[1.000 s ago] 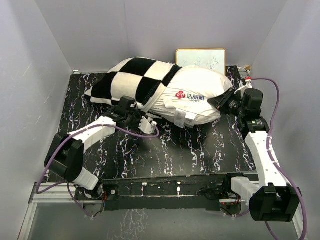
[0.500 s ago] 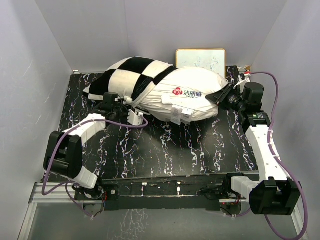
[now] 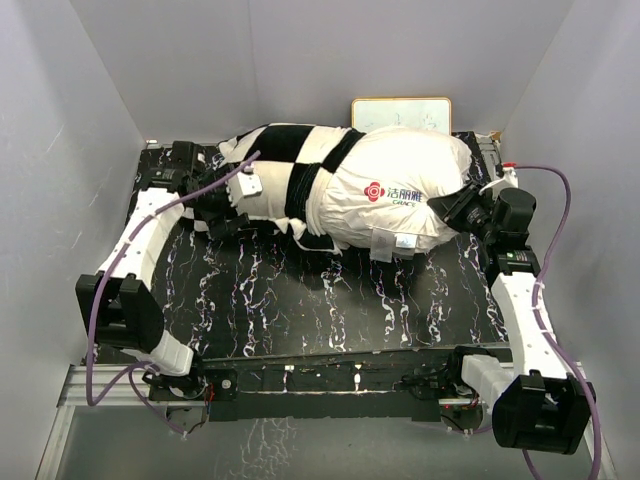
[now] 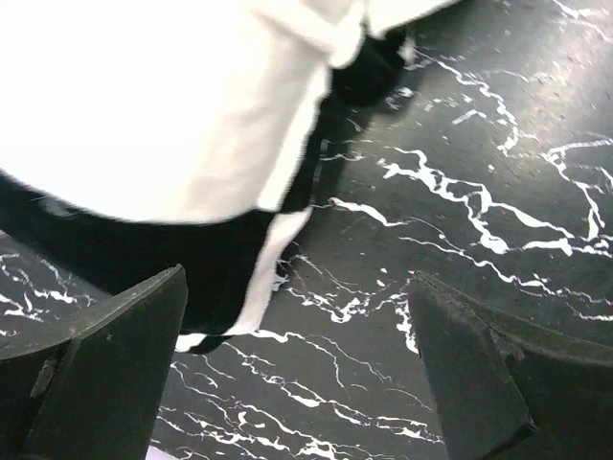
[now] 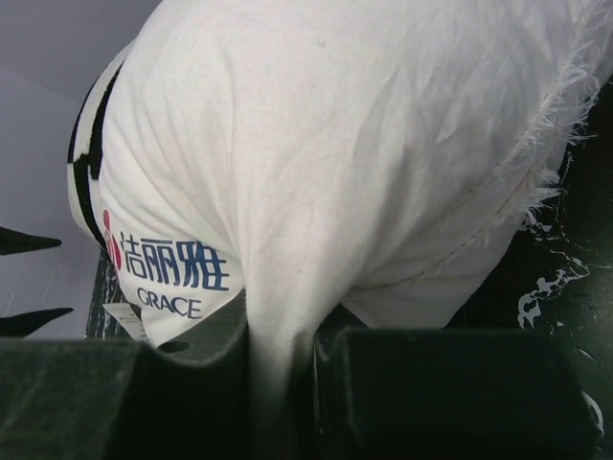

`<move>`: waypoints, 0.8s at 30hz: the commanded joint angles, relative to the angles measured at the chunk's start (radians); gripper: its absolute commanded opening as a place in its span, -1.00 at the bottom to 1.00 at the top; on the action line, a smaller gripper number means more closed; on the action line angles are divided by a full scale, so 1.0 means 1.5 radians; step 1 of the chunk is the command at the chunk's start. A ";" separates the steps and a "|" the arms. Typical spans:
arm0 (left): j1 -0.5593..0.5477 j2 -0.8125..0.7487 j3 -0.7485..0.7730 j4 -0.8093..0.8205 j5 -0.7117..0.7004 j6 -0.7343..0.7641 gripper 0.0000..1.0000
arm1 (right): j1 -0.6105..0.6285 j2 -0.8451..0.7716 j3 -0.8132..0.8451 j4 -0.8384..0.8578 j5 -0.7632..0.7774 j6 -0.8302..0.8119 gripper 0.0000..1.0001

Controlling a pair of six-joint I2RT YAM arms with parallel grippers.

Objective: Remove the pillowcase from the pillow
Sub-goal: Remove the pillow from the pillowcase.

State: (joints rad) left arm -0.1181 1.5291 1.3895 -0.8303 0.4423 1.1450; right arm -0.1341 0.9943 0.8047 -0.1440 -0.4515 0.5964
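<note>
Left claw (image 4: pixel 297 280) wide over pillowcase (image 4: pixel 172 134) edge

Blurry pillowcase (image 4: pixel 144 105), partly off-frame

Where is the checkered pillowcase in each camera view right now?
Top external: the pillowcase lies at back left, over the left end of the pillow.
Left wrist: it fills the upper left.
Right wrist: a thin sliver at the left edge, behind the pillow.
Shared landmark: the black marbled tabletop.
</note>
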 commanded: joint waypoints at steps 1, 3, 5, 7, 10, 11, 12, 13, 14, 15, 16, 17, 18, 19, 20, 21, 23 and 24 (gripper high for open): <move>0.032 0.064 0.050 -0.034 -0.007 -0.090 0.94 | 0.001 -0.042 -0.025 0.076 0.043 -0.047 -0.83; 0.040 0.075 0.027 0.002 -0.043 -0.097 0.94 | 0.001 -0.048 -0.036 0.072 0.048 -0.056 -0.83; 0.058 0.084 0.008 0.051 -0.071 -0.122 0.94 | 0.001 -0.053 -0.041 0.066 0.051 -0.062 -0.83; 0.084 0.104 0.015 0.065 -0.066 -0.142 0.94 | 0.003 -0.056 -0.044 0.063 0.053 -0.067 -0.83; 0.124 0.139 0.041 0.056 -0.033 -0.148 0.94 | 0.005 -0.058 -0.047 0.061 0.055 -0.071 -0.83; 0.135 0.149 0.046 0.057 -0.025 -0.150 0.94 | 0.006 -0.058 -0.048 0.062 0.053 -0.072 -0.83; 0.144 0.157 0.047 0.067 -0.015 -0.157 0.94 | 0.006 -0.058 -0.050 0.064 0.051 -0.072 -0.83; 0.152 0.162 0.044 0.078 -0.006 -0.161 0.94 | 0.006 -0.057 -0.050 0.065 0.049 -0.072 -0.83; 0.156 0.168 0.037 0.091 -0.001 -0.162 0.94 | 0.006 -0.055 -0.050 0.066 0.047 -0.072 -0.83; 0.158 0.171 0.030 0.111 -0.002 -0.172 0.94 | 0.006 -0.054 -0.049 0.066 0.045 -0.072 -0.83; 0.158 0.176 0.024 0.146 -0.004 -0.190 0.94 | 0.006 -0.052 -0.048 0.066 0.043 -0.072 -0.83; 0.161 0.180 0.019 0.176 -0.004 -0.215 0.94 | 0.006 -0.052 -0.047 0.068 0.041 -0.073 -0.83; 0.165 0.187 0.018 0.202 0.000 -0.238 0.94 | 0.006 -0.051 -0.046 0.068 0.040 -0.074 -0.83; 0.166 0.196 0.019 0.218 0.003 -0.255 0.94 | 0.007 -0.050 -0.045 0.069 0.038 -0.075 -0.83; 0.167 0.211 0.025 0.231 0.003 -0.267 0.94 | 0.007 -0.051 -0.044 0.069 0.035 -0.077 -0.83; 0.167 0.221 0.029 0.249 -0.002 -0.286 0.94 | 0.007 -0.051 -0.043 0.069 0.033 -0.078 -0.83; 0.168 0.237 0.034 0.287 -0.012 -0.317 0.94 | 0.007 -0.051 -0.041 0.069 0.027 -0.082 -0.83; 0.169 0.242 0.035 0.294 0.001 -0.318 0.94 | 0.008 -0.050 -0.041 0.070 0.025 -0.083 -0.83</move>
State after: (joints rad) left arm 0.1299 1.8572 1.4155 -0.5037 0.4026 0.7712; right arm -0.1215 0.9302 0.7284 -0.1097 -0.4217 0.5182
